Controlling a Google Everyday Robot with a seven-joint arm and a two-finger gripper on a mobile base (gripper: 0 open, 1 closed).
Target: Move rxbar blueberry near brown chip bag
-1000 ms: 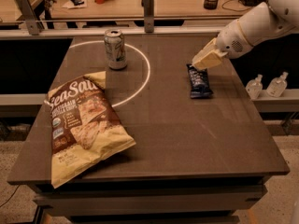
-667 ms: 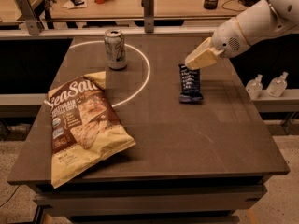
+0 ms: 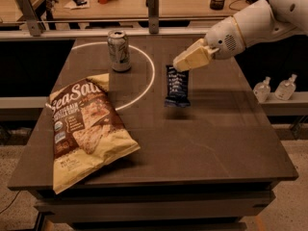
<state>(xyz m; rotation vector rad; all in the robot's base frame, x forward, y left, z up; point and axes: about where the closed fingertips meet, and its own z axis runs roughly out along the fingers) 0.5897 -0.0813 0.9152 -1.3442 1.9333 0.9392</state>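
The rxbar blueberry [image 3: 177, 86] is a small dark navy wrapper with white text. It hangs upright from its top end in my gripper [image 3: 182, 64], a little above the table's middle, with its shadow just below it. The gripper is shut on the bar's top end, and its cream fingers [image 3: 192, 57] reach in from the right on the white arm. The brown chip bag [image 3: 82, 129] lies flat at the table's front left, brown centre with pale yellow ends and "Sea Salt" lettering. The bar is to the right of the bag, with a gap of bare table between them.
A silver drink can [image 3: 119, 50] stands at the back left inside a white circle painted on the dark table [image 3: 216, 143]. Two small clear bottles [image 3: 274, 88] sit on a ledge off the right edge. A rail with posts runs behind the table.
The gripper has carried the bar leftward, from the right side of the table to its middle, and the bar now hangs off the surface.
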